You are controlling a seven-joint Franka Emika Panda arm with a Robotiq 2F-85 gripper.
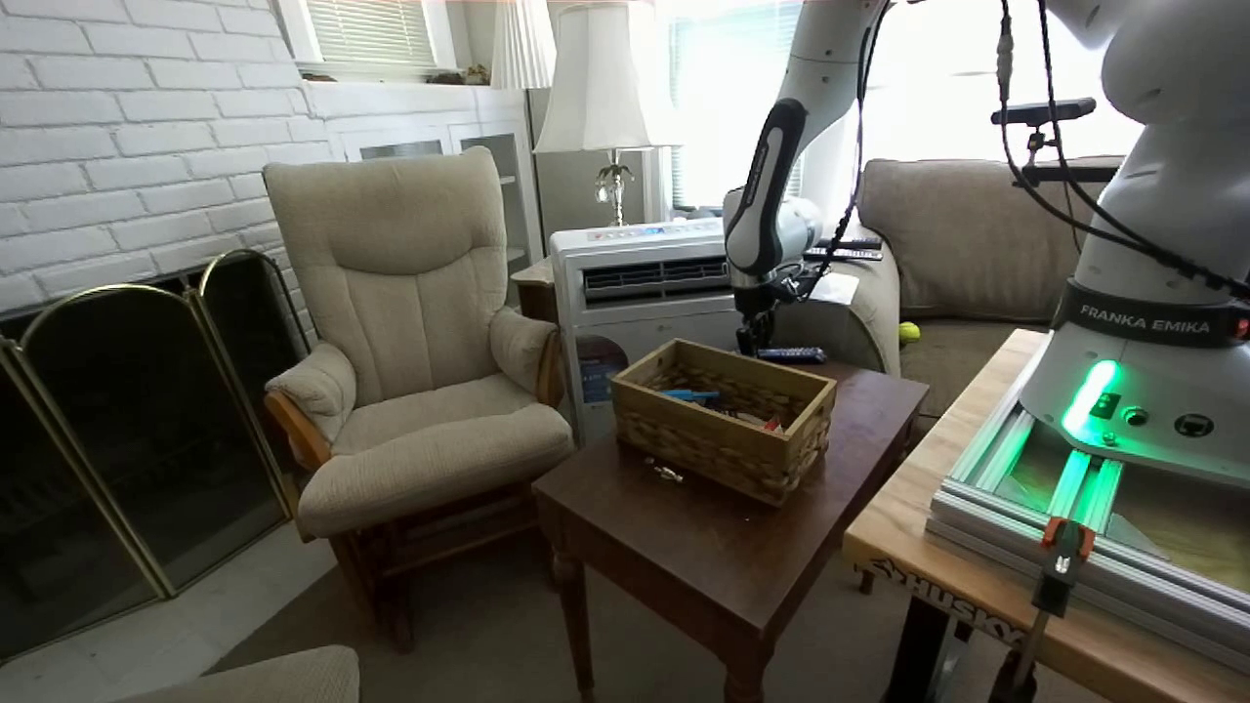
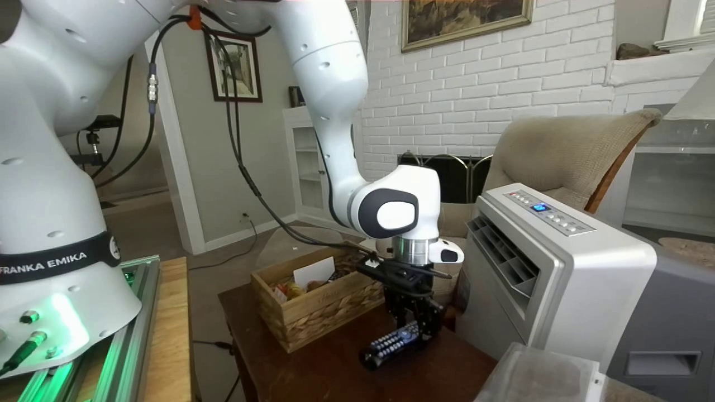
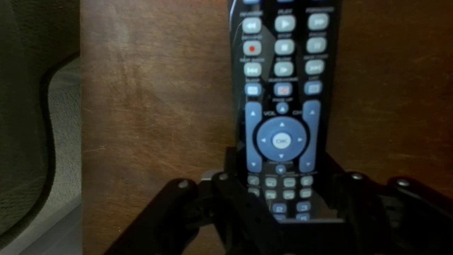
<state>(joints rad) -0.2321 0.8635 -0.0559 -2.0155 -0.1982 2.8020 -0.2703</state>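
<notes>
In an exterior view my pincer (image 1: 752, 337) hangs at the worktop's (image 1: 703, 532) far end. In an exterior view the remote (image 2: 389, 344) juts from it. In the wrist view its long axis roughly parallels the worktop's visible edge, both long sides seemingly gripped by my half-closed pincer.

Beige armchair (image 1: 420, 293) beside air conditioner (image 1: 649, 327); shaded lamp (image 1: 596, 88) behind

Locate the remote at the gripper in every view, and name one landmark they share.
In an exterior view: remote right of centre, behind the basket.
In an exterior view: remote low, just right of centre.
In the wrist view: remote right of centre, its lower part within the gripper.
Shared landmark: the brown table, in all three.
</notes>
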